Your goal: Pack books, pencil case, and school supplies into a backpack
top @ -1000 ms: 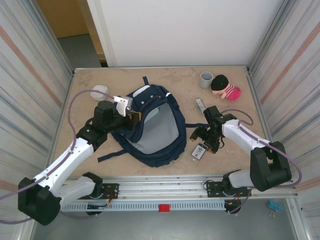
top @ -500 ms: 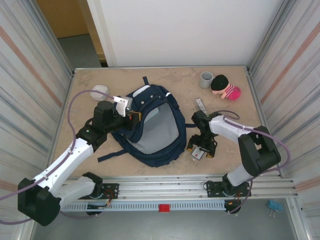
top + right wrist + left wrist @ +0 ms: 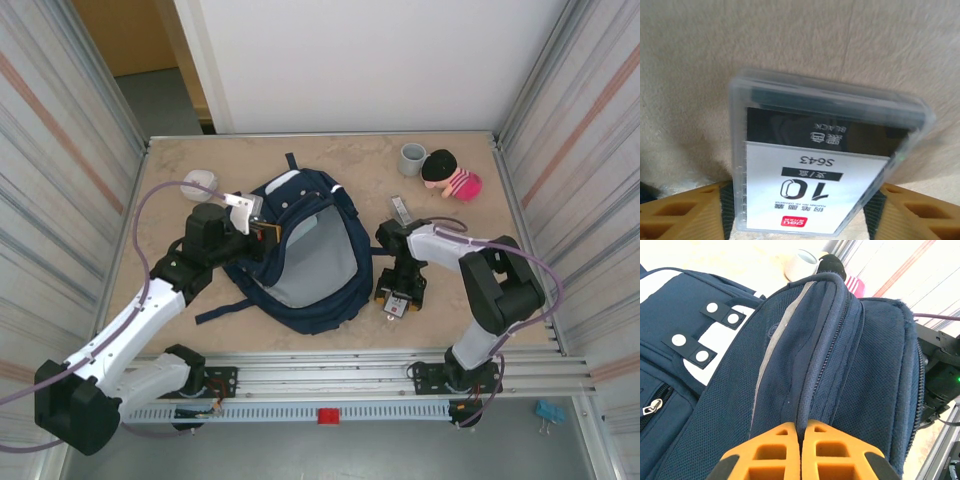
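Observation:
The navy backpack [image 3: 310, 250] lies open on the table with its grey lining up. My left gripper [image 3: 262, 232] is shut on its zipper rim [image 3: 807, 405], and the orange fingers [image 3: 775, 450] pinch the piping. One of the school supplies, a clear-cased black box with a white label [image 3: 820, 170], lies flat on the table right of the backpack [image 3: 730, 405]. My right gripper [image 3: 400, 295] points down over it, and both pads [image 3: 728, 210] touch its long sides. A narrow grey-white bar [image 3: 400, 210] lies just behind. The books are out of view, and I cannot tell which thing is a pencil case.
A grey cup [image 3: 412, 158] and a pink-and-black doll [image 3: 450, 175] stand at the back right. A rounded white box [image 3: 200, 183] sits behind my left arm. Metal walls close both sides, and a rail runs along the near edge [image 3: 330, 385].
My right gripper has swung left over the labelled black box and its jaws have narrowed onto the box's sides. The left arm and the backpack have held still.

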